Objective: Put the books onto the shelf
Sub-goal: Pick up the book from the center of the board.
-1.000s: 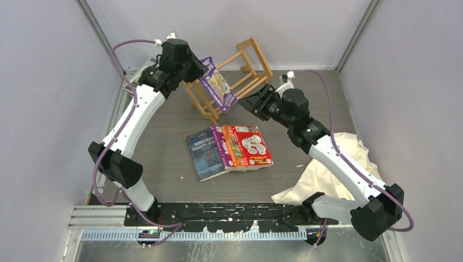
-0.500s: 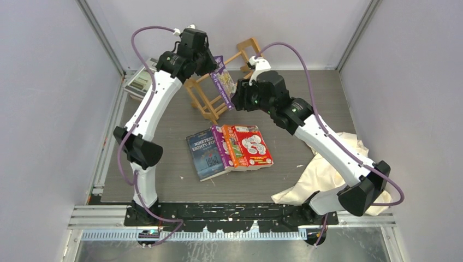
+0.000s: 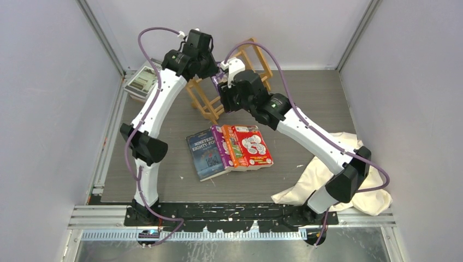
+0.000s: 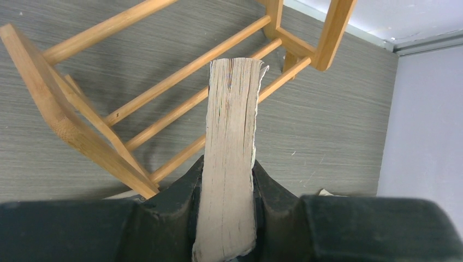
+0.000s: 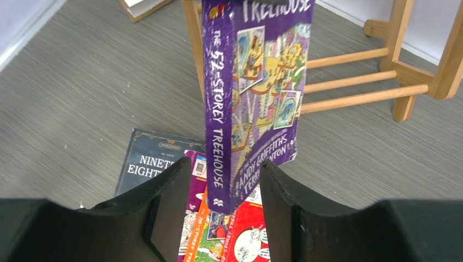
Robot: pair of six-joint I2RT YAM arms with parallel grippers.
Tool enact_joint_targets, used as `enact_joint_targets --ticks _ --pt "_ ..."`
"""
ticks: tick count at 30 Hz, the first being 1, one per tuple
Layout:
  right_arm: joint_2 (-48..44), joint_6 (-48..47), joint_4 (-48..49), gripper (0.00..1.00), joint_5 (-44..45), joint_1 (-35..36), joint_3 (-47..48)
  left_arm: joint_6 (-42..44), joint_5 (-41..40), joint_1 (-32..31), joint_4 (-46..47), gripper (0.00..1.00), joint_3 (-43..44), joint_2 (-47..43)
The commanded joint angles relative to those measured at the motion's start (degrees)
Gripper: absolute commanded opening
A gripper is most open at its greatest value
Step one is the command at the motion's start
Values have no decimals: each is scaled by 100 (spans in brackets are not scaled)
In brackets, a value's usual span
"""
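Far left, a pale book (image 3: 143, 81) sits at the table (image 3: 164, 180) edge. The left gripper (image 4: 226, 174) is clamped tight on the purple book (image 5: 251, 93), hanging it in the air over the shelf (image 4: 334, 33). The right gripper (image 5: 226, 169) has its fingers spread either side of that book's bottom end, with gaps showing, so no squeeze. Nearer the bases, the dark blue book (image 3: 205, 153) and red-orange book (image 3: 251, 144) lie flat and overlapping, with a cream cloth (image 3: 327, 174) off to the right.
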Motion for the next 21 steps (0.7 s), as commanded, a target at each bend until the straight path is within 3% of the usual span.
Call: enact_joint_targets --ticks 1,16,21 --pt "179 -361 179 55 197 51 337 29 -33 -57 213 0 622 18" --pt "797 -1041 359 54 954 126 645 42 -7 -117 195 0 599 -14" --pt "945 -1139 515 45 1046 135 679 30 -37 -114 187 0 568 -69"
